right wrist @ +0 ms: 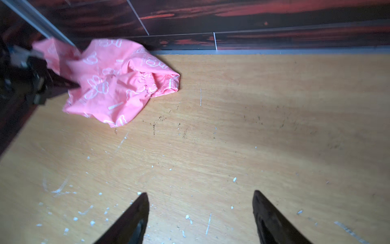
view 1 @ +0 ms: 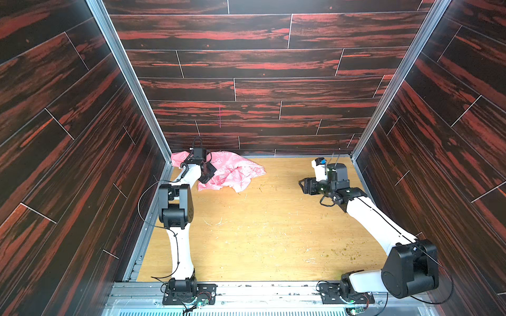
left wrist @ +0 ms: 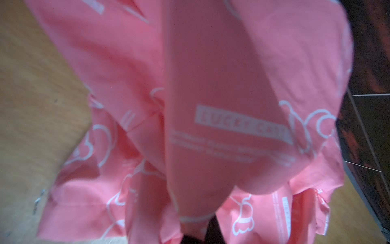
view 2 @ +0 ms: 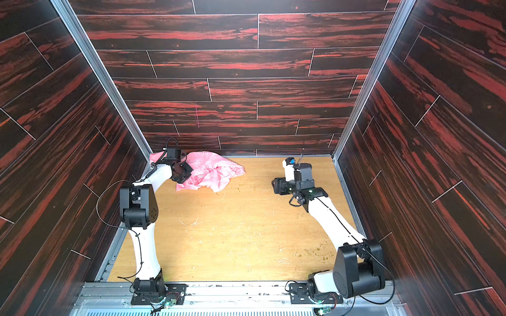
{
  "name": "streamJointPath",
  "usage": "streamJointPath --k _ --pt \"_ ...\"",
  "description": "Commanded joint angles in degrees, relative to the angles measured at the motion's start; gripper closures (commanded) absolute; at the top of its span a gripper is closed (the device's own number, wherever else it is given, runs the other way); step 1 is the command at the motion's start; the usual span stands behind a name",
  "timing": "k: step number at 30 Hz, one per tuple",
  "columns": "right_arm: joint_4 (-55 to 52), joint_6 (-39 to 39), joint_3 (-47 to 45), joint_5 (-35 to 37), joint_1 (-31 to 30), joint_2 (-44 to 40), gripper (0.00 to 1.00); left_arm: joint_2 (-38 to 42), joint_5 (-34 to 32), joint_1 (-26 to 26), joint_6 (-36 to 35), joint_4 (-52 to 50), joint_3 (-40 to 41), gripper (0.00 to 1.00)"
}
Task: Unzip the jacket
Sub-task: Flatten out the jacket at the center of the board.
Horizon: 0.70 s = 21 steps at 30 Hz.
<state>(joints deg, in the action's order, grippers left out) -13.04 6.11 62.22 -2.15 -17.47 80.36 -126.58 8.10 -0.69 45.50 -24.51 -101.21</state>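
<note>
Closest to us, the left arm's base (view 1: 180, 290) and the right arm's base (view 1: 346, 287) are sitting on the metal rail (view 1: 260, 294) along the table's (view 1: 273, 232) near edge. At the far left corner of the table, right up by the back wall (view 1: 260, 90), the jacket (view 1: 235, 172) is lying crumpled. We are pinching a fold of it with our left end effector (view 1: 208, 172), its jaws closed on the pink cloth. Blurred fabric with white outlines is filling the left wrist view. Our right end effector (right wrist: 200, 192) is hovering over bare wood on the right, well apart from the jacket, with its jaws standing wide and holding nothing. We are not making out the zipper in any view.
</note>
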Motion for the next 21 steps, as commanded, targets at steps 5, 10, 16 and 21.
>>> streamJointPath --k 5,10,16,21 --pt "8.4 -16.5 -4.9 5.6 -10.8 -5.0 0.21 18.3 0.9 3.0 -5.5 5.9 12.0 1.00" --pt "16.1 -18.2 -10.2 1.4 -15.0 -9.9 0.15 33.9 0.5 7.1 -4.8 5.2 23.0 1.00" --pt "16.7 -19.0 -10.7 2.1 -22.2 -9.0 0.14 51.6 -3.3 10.9 0.0 4.1 33.0 1.00" --pt "18.1 -18.6 -6.9 1.3 -29.2 -4.1 0.09 61.3 -6.4 12.6 2.4 -0.2 34.6 1.00"
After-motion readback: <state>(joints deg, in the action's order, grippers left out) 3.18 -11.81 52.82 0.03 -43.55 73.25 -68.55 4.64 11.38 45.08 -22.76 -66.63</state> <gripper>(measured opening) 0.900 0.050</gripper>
